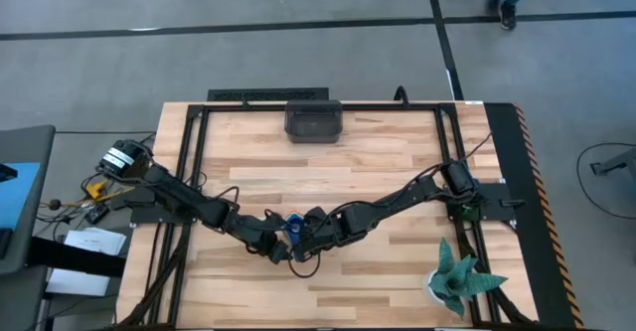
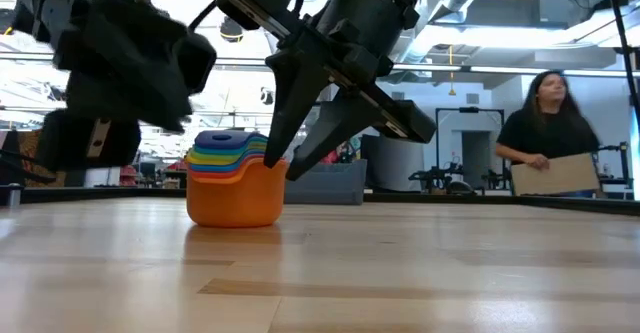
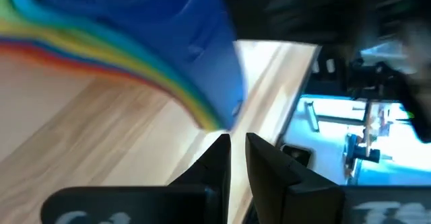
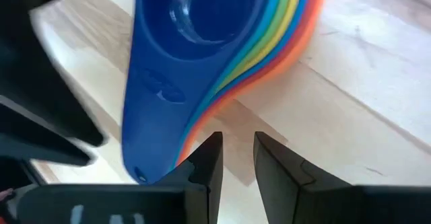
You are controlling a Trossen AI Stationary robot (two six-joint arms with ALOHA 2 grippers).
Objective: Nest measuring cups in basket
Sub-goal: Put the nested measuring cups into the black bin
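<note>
1. A wooden table (image 1: 248, 152) is seen from above, with two dark arms meeting near its front middle
2. The measuring cups (image 2: 232, 178) are stacked one inside another on the table top: orange is outermost at the bottom, with red, yellow, green and light blue rims above it and a royal blue cup on top
3. The stack stands between the two grippers, well apart from the basket (image 1: 313, 119)
4. The basket, dark grey, is set at the table's far edge, near the middle
5. The left gripper (image 3: 238, 158) is placed just beside the stack, near the ends of the handles; its fingers are nearly together with only a thin gap, and nothing is seen between them
6. The right gripper (image 4: 238, 158) is held above the stacked handles; its fingers are a little apart and nothing is clamped between them
7. A teal spiky plant (image 1: 457, 278) is seen at the table's front right corner
8. A person (image 2: 548, 133) holding a flat cardboard piece is seen in the room beyond the table
</note>
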